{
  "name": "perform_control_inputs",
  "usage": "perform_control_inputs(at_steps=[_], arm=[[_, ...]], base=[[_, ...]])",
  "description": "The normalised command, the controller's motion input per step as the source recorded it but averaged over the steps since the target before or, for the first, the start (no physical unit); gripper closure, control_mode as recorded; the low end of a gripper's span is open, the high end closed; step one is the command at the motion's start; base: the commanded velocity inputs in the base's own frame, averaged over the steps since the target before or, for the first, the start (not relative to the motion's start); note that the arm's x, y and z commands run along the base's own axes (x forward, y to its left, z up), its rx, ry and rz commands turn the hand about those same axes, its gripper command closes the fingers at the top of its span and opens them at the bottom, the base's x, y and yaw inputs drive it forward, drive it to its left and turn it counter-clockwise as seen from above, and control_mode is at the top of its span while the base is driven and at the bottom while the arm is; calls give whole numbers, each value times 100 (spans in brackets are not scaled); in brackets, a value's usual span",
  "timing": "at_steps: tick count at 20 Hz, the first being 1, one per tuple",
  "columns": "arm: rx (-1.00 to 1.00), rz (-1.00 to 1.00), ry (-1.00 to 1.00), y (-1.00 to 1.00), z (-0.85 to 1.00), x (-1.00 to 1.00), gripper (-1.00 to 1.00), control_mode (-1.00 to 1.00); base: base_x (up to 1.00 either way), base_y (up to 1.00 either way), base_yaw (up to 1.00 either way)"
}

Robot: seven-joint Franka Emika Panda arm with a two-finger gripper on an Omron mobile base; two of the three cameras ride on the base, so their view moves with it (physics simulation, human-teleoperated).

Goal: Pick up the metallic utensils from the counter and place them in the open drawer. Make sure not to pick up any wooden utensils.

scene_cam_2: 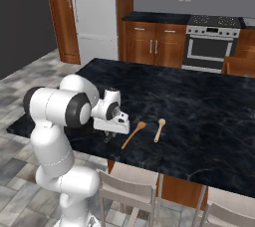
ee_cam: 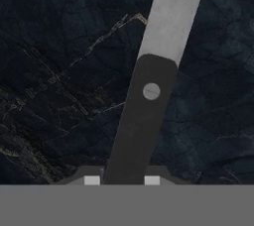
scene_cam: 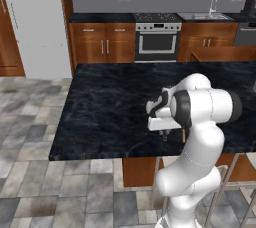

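The metallic knife (ee_cam: 142,121) has a dark handle with one rivet and a grey blade (ee_cam: 172,17). It lies on the black counter (ee_cam: 49,71), running away from the hand. My gripper (ee_cam: 122,180) is shut on the near end of its handle, one fingertip (ee_cam: 92,180) pressed against each side. The gripper (scene_cam: 165,133) reaches straight down to the counter (scene_cam: 110,102) near its front edge. Just to the right of the gripper (scene_cam_2: 107,136), two wooden utensils, a longer spoon (scene_cam_2: 133,134) and a shorter one (scene_cam_2: 159,129), lie untouched. The open drawer is beyond the counter.
Stools (scene_cam_2: 129,191) stand below the counter's front edge beside the arm. Wall cabinets, a stove (scene_cam: 157,37) and a fridge (scene_cam: 37,22) line the far wall across a tiled floor.
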Motion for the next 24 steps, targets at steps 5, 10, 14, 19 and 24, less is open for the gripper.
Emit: perform_control_inputs(at_steps=[5,10,14,19,24], arm=[[0,0,6,17,-99,0,100,-100],[-5,0,17,42,-97,0,100,-100],[-1,8,22,3,-93,0,100,-100],[0,6,5,-4,-41,-27,100,-100],[0,0,-22,-17,15,-66,100,-100]], base=[[0,0,0],[0,0,0],[0,0,0],[0,0,0],[0,0,0]])
